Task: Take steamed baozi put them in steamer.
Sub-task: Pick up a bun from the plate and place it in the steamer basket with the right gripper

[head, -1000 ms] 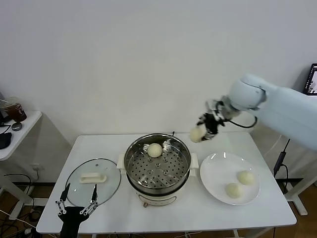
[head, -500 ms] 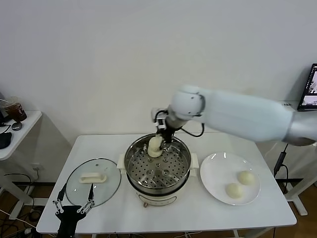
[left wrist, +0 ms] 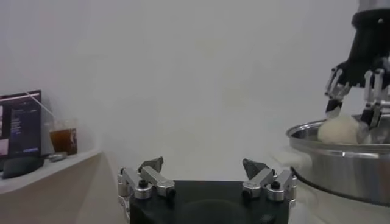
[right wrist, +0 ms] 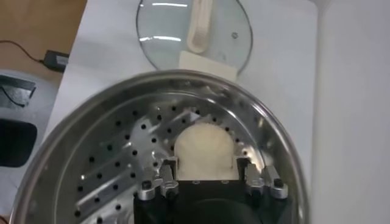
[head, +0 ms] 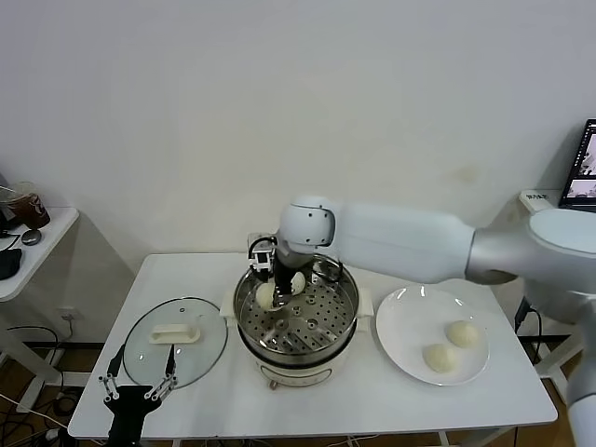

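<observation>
My right gripper (head: 271,290) reaches down into the left part of the steamer (head: 346,307), shut on a cream-white baozi (head: 266,297) just above the perforated tray. In the right wrist view the baozi (right wrist: 204,143) sits between my fingers (right wrist: 167,165). A second baozi (head: 298,280) lies at the back of the tray, partly hidden by the gripper. Two more baozi (head: 463,332) (head: 439,357) lie on the white plate (head: 402,326). My left gripper (head: 140,389) is open and empty, raised above the table's front left corner, and also shows in its own wrist view (left wrist: 202,164).
The glass lid (head: 205,349) with its white handle lies flat on the table left of the steamer, just beyond the left gripper. A side table (head: 37,247) with a cup stands at far left. The right arm spans over the steamer's back right rim.
My right gripper has carried the baozi from high above the plate's left side over to the steamer, then down into its left part.
</observation>
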`<action>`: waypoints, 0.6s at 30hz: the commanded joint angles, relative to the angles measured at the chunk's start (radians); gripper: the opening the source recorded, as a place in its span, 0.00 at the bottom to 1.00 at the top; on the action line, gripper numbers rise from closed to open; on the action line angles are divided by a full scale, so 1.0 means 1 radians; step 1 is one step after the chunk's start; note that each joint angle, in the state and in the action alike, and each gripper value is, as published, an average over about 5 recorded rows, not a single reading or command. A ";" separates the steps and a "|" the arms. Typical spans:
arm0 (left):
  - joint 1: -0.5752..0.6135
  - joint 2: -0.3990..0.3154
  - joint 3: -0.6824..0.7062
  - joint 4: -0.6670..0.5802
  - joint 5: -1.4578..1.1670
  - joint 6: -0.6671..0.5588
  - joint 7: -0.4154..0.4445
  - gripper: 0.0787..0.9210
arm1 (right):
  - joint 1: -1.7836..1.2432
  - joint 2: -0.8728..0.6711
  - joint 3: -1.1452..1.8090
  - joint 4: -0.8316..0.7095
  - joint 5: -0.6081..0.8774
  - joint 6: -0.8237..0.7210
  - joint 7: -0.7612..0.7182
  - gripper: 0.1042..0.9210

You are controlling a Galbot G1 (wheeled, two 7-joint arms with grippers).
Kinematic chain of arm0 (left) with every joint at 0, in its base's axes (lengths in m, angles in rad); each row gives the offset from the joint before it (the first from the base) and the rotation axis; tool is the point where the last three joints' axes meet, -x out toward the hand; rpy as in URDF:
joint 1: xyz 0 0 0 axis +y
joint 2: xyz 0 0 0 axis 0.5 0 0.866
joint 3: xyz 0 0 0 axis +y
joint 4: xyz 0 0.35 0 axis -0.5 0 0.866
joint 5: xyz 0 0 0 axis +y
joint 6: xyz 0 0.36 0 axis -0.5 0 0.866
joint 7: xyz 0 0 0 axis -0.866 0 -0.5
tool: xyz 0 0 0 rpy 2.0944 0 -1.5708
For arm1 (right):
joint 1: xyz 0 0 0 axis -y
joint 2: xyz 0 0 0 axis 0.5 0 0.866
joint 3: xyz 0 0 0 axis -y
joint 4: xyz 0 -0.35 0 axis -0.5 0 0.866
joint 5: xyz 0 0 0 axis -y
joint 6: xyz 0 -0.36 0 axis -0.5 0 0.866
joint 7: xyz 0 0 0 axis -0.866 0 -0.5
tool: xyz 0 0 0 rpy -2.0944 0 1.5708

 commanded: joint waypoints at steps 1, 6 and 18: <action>-0.001 0.000 -0.001 0.004 0.000 -0.001 -0.001 0.88 | -0.037 0.043 -0.001 -0.047 0.001 -0.015 0.012 0.57; -0.001 -0.001 -0.002 0.007 0.001 -0.004 -0.001 0.88 | -0.051 0.056 0.010 -0.062 0.008 -0.014 0.014 0.57; -0.006 -0.004 -0.008 0.011 0.000 -0.004 -0.002 0.88 | 0.024 -0.003 0.037 0.001 -0.001 -0.009 -0.055 0.84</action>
